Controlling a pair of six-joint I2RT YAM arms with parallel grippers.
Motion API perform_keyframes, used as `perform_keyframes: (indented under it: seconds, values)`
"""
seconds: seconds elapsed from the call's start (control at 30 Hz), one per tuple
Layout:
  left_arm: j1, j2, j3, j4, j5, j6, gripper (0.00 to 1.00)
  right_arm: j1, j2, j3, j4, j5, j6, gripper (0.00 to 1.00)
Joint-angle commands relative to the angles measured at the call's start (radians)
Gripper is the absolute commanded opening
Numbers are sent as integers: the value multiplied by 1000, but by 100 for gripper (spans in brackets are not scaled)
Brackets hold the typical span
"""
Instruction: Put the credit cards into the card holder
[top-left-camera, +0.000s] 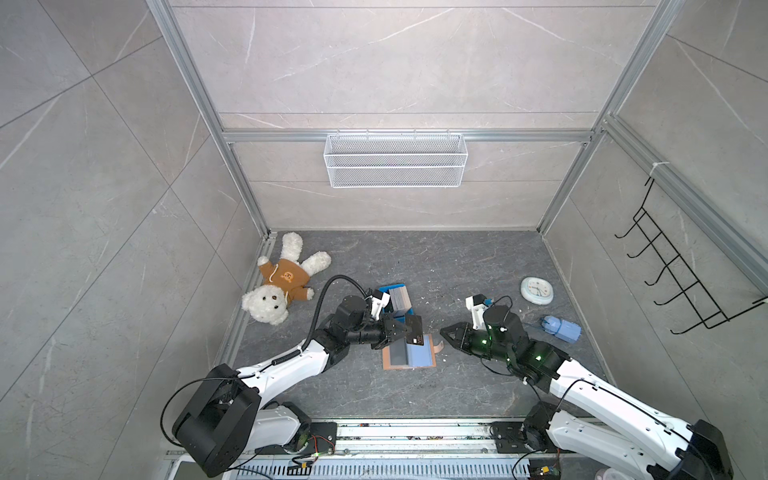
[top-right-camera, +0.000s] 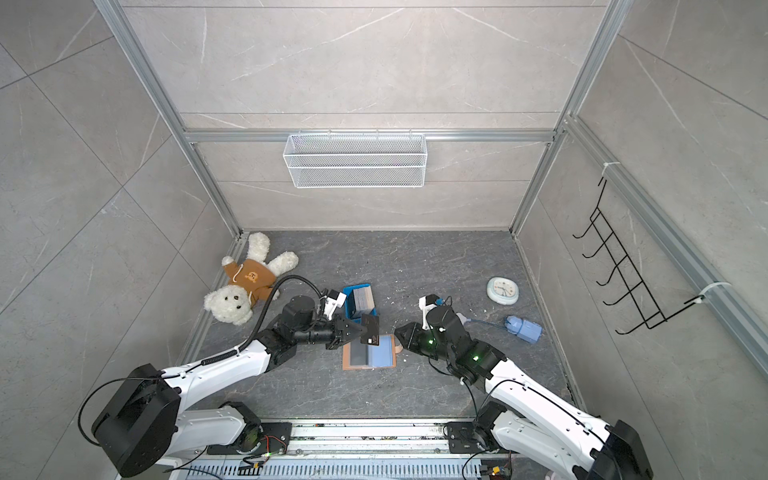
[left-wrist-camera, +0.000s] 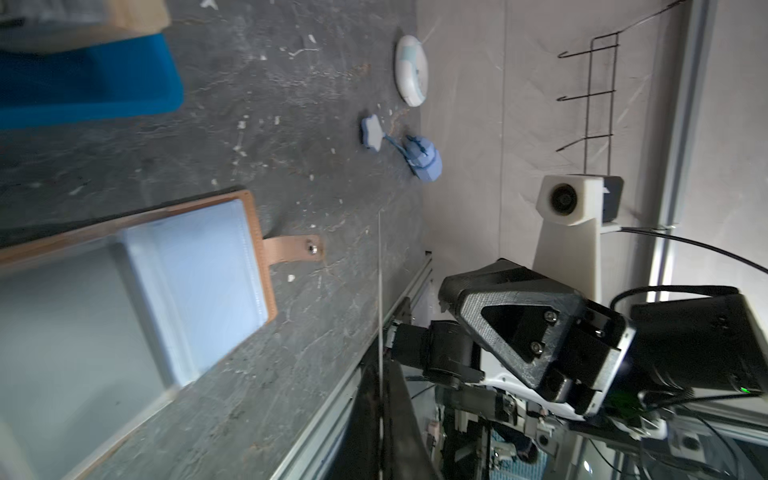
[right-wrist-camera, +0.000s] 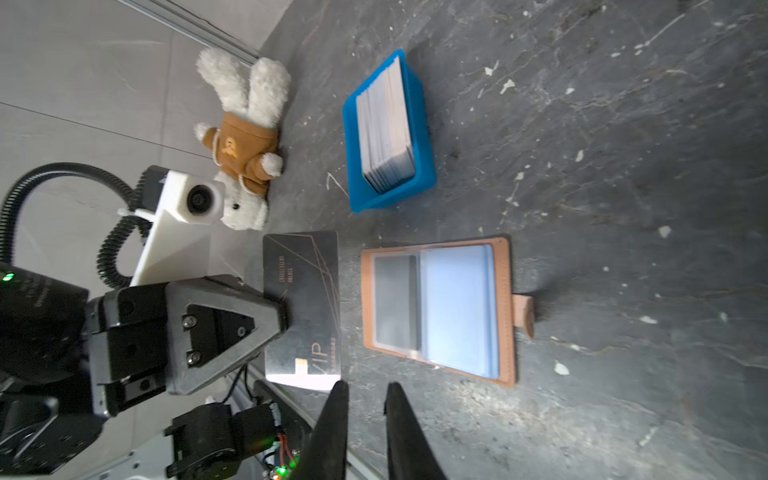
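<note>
My left gripper (top-left-camera: 406, 329) is shut on one black credit card (top-left-camera: 416, 331) with pale "VIP" lettering, held on edge just above the far left part of the card holder (top-left-camera: 409, 358). The tan holder lies open on the floor, its clear bluish sleeves (right-wrist-camera: 453, 307) up and its strap (right-wrist-camera: 524, 309) pointing at my right gripper (top-left-camera: 444, 335). That gripper stands a little open and empty, close to the strap. In the right wrist view the card (right-wrist-camera: 303, 299) shows flat beside the holder (right-wrist-camera: 505, 316). More credit cards (right-wrist-camera: 386, 124) stand stacked in a blue tray (right-wrist-camera: 424, 137) behind.
A teddy bear (top-left-camera: 282, 286) lies at the back left. A round pale clock (top-left-camera: 537, 290) and a blue object (top-left-camera: 562, 329) with a cord lie at the right. A wire basket (top-left-camera: 395, 160) hangs on the back wall, a black hook rack (top-left-camera: 673, 282) on the right wall.
</note>
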Motion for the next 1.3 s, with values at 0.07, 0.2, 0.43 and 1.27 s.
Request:
perform_keyframes:
  seconds: [0.07, 0.2, 0.43, 1.27]
  values:
    - [3, -51, -46, -72, -111, 104, 0, 20, 93, -5, -19, 71, -93, 21]
    - [2, -46, -57, -121, -139, 148, 0, 27, 192, 7, 9, 72, -104, 19]
    - [4, 0, -73, -88, -147, 179, 0, 43, 335, 18, 49, 78, -86, 16]
    - [36, 122, -49, -38, -73, 189, 0, 69, 545, 84, -7, 107, -136, 16]
